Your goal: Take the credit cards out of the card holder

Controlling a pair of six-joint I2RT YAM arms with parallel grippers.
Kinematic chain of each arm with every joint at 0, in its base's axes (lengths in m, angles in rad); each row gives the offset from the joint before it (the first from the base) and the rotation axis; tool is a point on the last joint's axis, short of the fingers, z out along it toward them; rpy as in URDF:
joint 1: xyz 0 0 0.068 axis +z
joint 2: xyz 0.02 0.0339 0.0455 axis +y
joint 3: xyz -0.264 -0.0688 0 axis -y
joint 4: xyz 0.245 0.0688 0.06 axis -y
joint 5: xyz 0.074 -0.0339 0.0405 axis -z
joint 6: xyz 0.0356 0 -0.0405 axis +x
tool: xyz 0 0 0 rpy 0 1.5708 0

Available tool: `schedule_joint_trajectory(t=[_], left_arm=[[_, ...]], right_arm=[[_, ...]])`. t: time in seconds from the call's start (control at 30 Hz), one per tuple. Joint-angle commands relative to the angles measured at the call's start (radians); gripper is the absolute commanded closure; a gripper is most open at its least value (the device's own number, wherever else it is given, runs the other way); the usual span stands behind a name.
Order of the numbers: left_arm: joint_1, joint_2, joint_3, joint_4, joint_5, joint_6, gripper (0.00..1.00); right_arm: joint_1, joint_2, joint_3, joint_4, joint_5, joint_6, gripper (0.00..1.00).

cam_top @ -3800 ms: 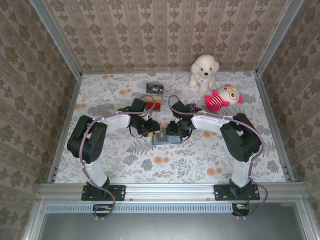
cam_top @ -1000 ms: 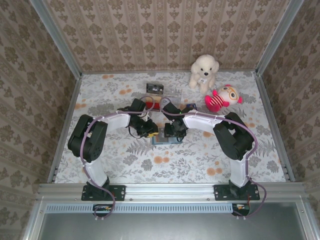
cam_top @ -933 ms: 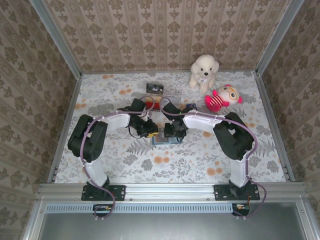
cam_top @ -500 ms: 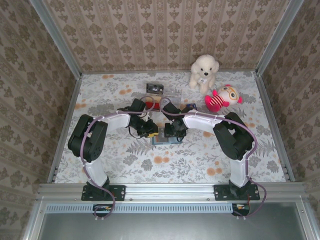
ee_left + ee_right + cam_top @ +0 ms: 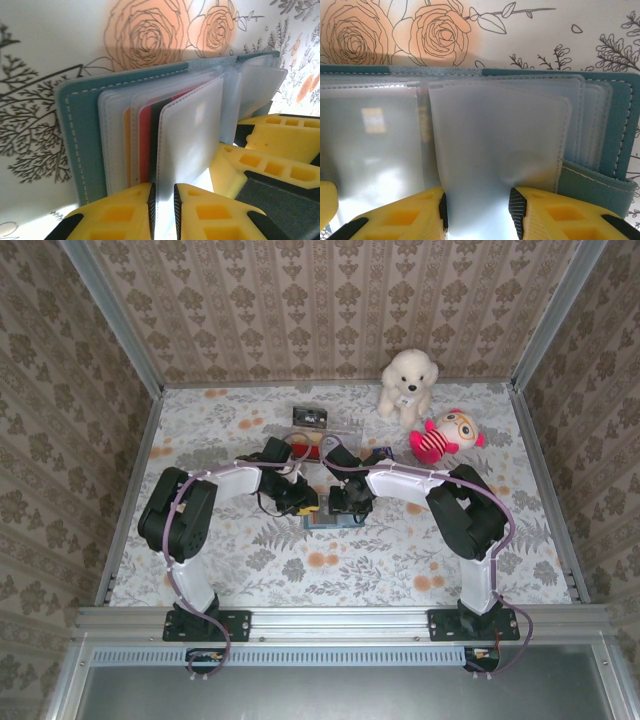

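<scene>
The left fingers (image 5: 182,202), yellow with black pads, are drawn almost together on the lower edge of a clear plastic sleeve (image 5: 190,130), which stands pinched in the thin slot between them. Just behind that sleeve, tucked edge-on into further sleeves, sit a thin dark card (image 5: 156,135), a thin red card (image 5: 144,145) and an orange card (image 5: 127,150). All three are inside the teal stitched card holder (image 5: 82,140), which lies open on the floral-patterned desk (image 5: 250,570).

The right fingers (image 5: 530,212) stand partly apart, with a second clear sleeve (image 5: 495,150) lying broadside across the gap. Whether they grip it I cannot tell. In the left wrist view they show as yellow blocks just beside the holder's other leaf.

From above, the two arms bend inward so that both wrists meet over the holder near the middle of the desk. At the far right of the desk, well apart from the holder, sit a white plush dog (image 5: 408,383) and a red-and-pink plush doll (image 5: 443,437).
</scene>
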Motion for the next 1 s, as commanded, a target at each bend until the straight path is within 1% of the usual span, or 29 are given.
schedule_joint_trajectory(t=[0.0,0.1,0.17,0.33,0.47,0.6,0.7,0.77,0.87,0.97], left_arm=[[-0.002,0.021,0.035,0.002,0.042,0.027,0.79],[-0.002,0.021,0.035,0.006,0.047,0.028,0.79],[-0.002,0.015,0.036,0.004,0.047,0.031,0.80],[-0.003,0.012,0.037,0.012,0.055,0.031,0.80],[-0.009,0.012,0.042,0.026,0.066,0.022,0.80],[-0.017,0.017,0.051,0.053,0.087,0.001,0.79],[-0.039,0.017,0.067,0.082,0.115,-0.015,0.75],[-0.062,0.021,0.084,0.086,0.111,-0.023,0.69],[-0.088,0.035,0.109,0.085,0.099,-0.033,0.63],[-0.103,0.051,0.127,0.097,0.105,-0.041,0.55]], right_arm=[[0.000,0.099,-0.052,-0.093,0.030,0.015,0.59],[-0.001,0.081,-0.053,-0.091,0.023,0.018,0.59],[-0.003,0.042,-0.058,-0.072,0.015,0.024,0.58],[-0.003,-0.116,-0.071,-0.013,0.052,0.025,0.55],[-0.007,-0.210,-0.089,0.015,0.044,0.019,0.51],[-0.033,-0.301,-0.152,0.096,0.051,0.022,0.49],[-0.054,-0.359,-0.202,0.130,0.073,0.023,0.47],[-0.062,-0.393,-0.231,0.148,0.104,0.030,0.42],[-0.078,-0.438,-0.273,0.159,0.161,0.075,0.35],[-0.098,-0.454,-0.281,0.136,0.183,0.090,0.32]])
